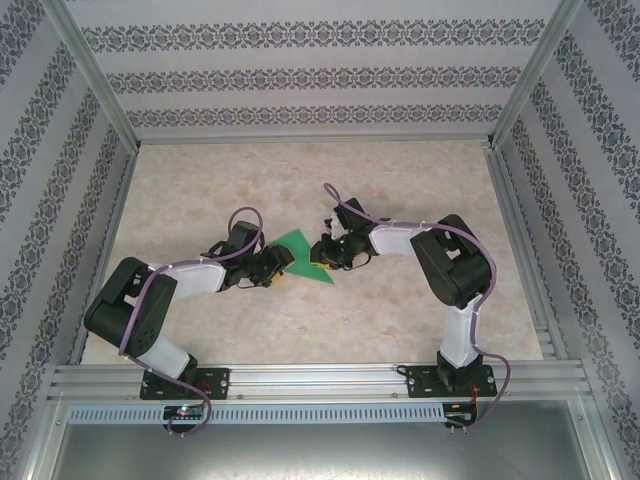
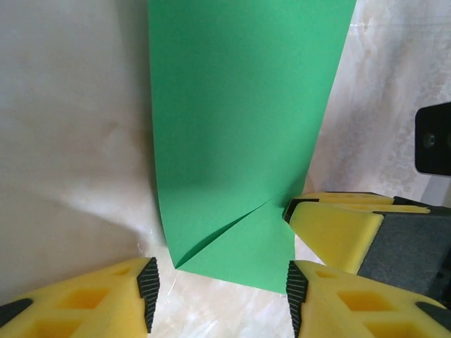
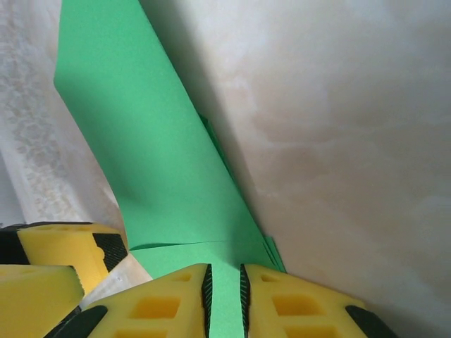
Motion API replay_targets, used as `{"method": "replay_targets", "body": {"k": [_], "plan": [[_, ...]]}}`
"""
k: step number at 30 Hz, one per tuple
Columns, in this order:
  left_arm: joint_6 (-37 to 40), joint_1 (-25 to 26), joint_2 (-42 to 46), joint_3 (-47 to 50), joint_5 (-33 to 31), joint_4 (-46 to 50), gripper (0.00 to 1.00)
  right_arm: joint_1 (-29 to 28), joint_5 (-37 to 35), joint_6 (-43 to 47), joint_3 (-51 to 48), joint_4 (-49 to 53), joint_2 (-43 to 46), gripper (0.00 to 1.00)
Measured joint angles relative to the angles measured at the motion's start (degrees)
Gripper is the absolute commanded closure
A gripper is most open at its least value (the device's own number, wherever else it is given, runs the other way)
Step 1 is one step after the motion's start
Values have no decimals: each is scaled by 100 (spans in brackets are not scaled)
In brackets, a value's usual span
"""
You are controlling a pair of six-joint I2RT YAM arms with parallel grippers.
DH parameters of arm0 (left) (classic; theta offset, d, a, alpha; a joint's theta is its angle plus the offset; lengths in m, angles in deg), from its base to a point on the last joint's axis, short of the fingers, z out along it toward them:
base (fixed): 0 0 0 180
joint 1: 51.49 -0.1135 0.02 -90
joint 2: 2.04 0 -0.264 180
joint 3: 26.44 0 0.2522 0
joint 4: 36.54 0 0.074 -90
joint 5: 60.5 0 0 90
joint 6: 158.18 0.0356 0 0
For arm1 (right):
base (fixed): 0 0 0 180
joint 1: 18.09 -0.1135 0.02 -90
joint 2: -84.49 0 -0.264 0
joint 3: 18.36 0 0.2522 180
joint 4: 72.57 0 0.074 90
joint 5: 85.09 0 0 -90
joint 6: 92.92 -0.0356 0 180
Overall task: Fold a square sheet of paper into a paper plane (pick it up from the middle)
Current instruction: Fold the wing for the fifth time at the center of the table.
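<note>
Two tools here, both right up against the one sheet of paper [image 1: 298, 248].

The right tool [image 3: 225, 299] is pinched nearly closed on a bottom edge of that sheet. In its wrist view you can see a thin green strip running between the two black pads [image 3: 207, 290], so it's holding the paper. In the left wrist view the same tool [image 2: 290, 208] has the sheet by its right-hand edge, just where a crease ends.

The left tool [image 2: 222, 296] is about half wide. Its two yellow fingers [image 2: 106, 303] sit either side of the sheet's near edge, and the left pad is clearly off the paper, so there's no grip there. I can't tell if the right pad is brushing the corner.

The sheet's bright green, plain, and it rises up and away from both tools instead of lying flat. I count one diagonal crease near its lower edge, with a triangular flap below it. From the right wrist view there are layered edges stacked along one side.

From above, the sheet sits about mid-surface [image 1: 400, 180] as a green wedge between the left tool [image 1: 278, 270] and right tool [image 1: 324, 256]. The two arms reach in towards it from either side. The surface around the paper is pale and marbled, and the patterned walls [image 1: 300, 80] stand well back from it.
</note>
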Motion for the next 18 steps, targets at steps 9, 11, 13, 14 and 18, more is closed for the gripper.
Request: {"method": "replay_targets", "body": {"k": [9, 11, 13, 14, 18], "plan": [[-55, 0, -149, -2, 15, -79, 52, 90, 251, -221, -87, -304, -63, 80], [-68, 0, -177, -9, 26, -81, 55, 90, 267, -229, -94, -323, -63, 80], [-70, 0, -229, -42, 46, -96, 56, 90, 269, -229, -103, -341, -63, 80], [-70, 0, -260, -70, 55, -94, 56, 90, 271, -229, -105, -345, -63, 80], [-68, 0, -409, -205, 92, -109, 61, 125, 295, -229, -118, -367, -66, 80]]}}
